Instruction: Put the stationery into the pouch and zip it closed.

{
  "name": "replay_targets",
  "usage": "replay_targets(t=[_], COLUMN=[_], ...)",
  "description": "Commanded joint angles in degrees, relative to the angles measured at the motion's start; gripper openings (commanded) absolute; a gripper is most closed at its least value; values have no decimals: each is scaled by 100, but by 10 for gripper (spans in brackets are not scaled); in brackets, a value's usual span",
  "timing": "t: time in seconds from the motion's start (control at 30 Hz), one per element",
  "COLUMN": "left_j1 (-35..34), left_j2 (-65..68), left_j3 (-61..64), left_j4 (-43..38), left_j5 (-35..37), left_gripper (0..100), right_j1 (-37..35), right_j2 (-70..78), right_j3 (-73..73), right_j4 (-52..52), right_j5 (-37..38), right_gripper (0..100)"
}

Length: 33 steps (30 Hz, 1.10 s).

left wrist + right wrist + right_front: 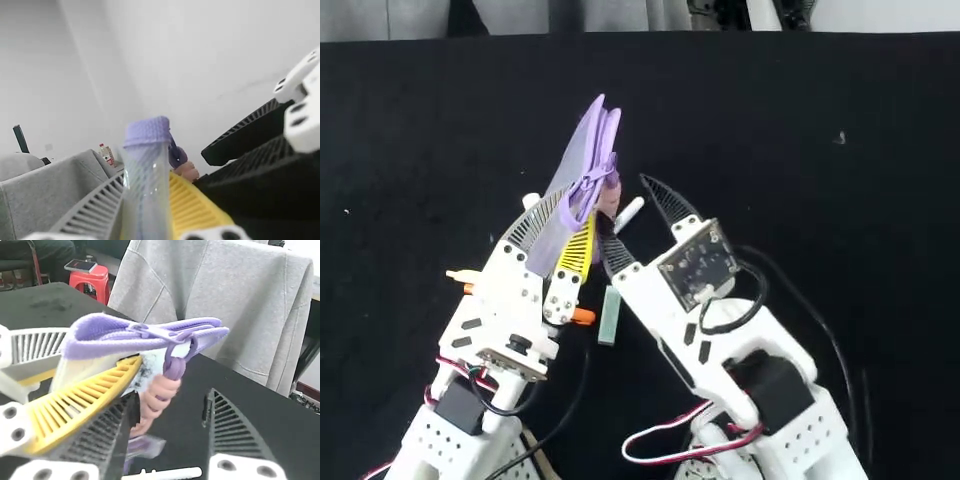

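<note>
Near the arms' bases, a pale green bar (608, 316) and an orange pen (582, 316) lie on the black table (820, 200). Further out, the left gripper (560, 235) is clamped on the purple pouch (586, 150), holding it up on edge. The right gripper (622, 208) is spread wide beside it, with the zip's pink charm (157, 400) dangling between its fingers, and a white pen (632, 210) lies on the table there.

Robot lab, black-draped table (840, 100)

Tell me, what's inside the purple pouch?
The pouch looks flat and see-through, with nothing clearly inside. Its lower part is covered by the left gripper, so I can't tell.
</note>
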Motion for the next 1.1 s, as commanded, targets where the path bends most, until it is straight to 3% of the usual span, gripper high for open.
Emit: replay_targets(t=[0.0,0.13,0.37,0.6,0.77,0.93,1.07], left_j1=[57,57,57,57,66,286,338], left_j2=[-70,-70,-70,-70,-70,-70,-70], left_j3=[-382,-382,-374,-356,-356,-338,-338], left_j4=[-132,-132,-114,-114,-105,-105,-105], left_j5=[26,26,26,26,35,35,35], left_gripper=[28,28,28,28,29,29,29], right_j1=[-79,-79,-193,-167,-167,-176,-167], right_j2=[-75,-75,-75,-75,-75,-75,-75], right_j3=[163,391,629,593,593,778,945], right_j4=[-448,-782,-1169,-1178,-1178,-1451,-1670], right_j5=[-62,-422,-431,-431,-440,-484,-466], right_gripper=[208,208,206,54,80,180,178])
